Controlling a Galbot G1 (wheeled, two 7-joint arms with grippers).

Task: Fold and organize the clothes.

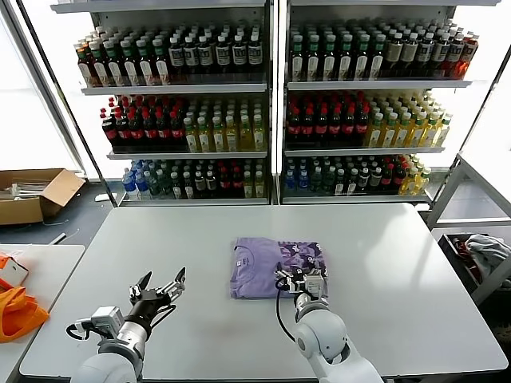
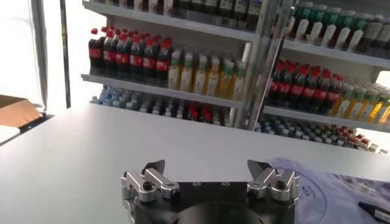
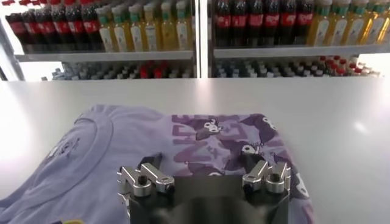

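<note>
head high, wrists low, sharing shelves (image 1: pixel 271 104)

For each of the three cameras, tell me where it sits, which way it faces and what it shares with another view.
Head view: high on the robot, looking down at the table and folded T-shirt; shows left gripper and right gripper, both open.
Left wrist view: behind the left gripper, facing the drink shelves.
Right wrist view: behind the right gripper, low over the T-shirt.
Shared: all three show the T-shirt and shelves.
</note>
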